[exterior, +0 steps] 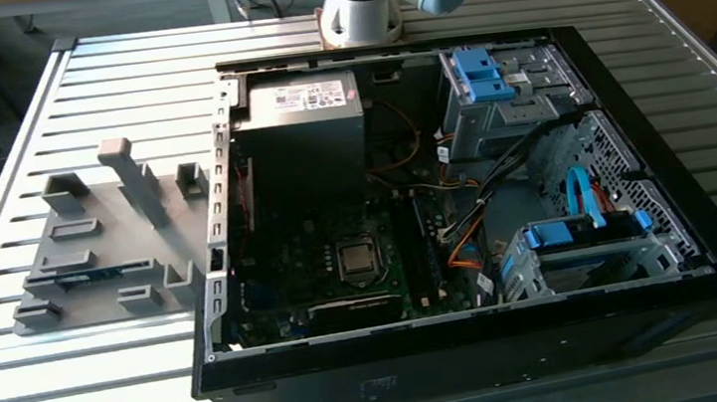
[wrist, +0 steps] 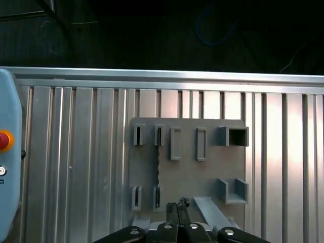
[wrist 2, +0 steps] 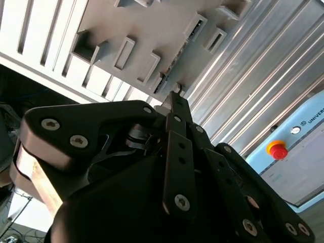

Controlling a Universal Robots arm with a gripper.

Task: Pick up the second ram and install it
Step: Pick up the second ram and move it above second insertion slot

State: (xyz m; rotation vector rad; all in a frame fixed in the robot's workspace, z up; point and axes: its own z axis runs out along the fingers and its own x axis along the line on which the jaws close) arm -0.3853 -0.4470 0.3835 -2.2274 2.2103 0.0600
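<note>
1. By the worktop's (exterior: pixel 93 79) edge on the exterior view's left stands the grey holder block (exterior: pixel 103 248), just beside the open computer case.
2. The second ram (exterior: pixel 83 276) lies in that block, on the side toward the worktop's near edge. It has not yet been lifted. In the first wrist view it is edge-on (wrist: pixel 158 162), a thin dark line bridging two slots.
3. My gripper (wrist: pixel 177 206) hovers over the block, clear of it. Its fingers are clenched together on nothing. The tips sit a little to one side of the stick's line, not over it.
4. I judge the stick a narrow target. If my fingers come down closed or off-line, they would strike the slot walls or the board's top edge. The block does not look fastened, so a knock could slide it. A skewed pinch could tilt the stick and jam it in its slots.
5. Toward the exterior view's right, the computer case (exterior: pixel 684 257) holds the motherboard (exterior: pixel 322 235), with loose cables (exterior: pixel 468 224) beside it. Those cables could snag a carried stick, and a tilted one would not seat.
</note>
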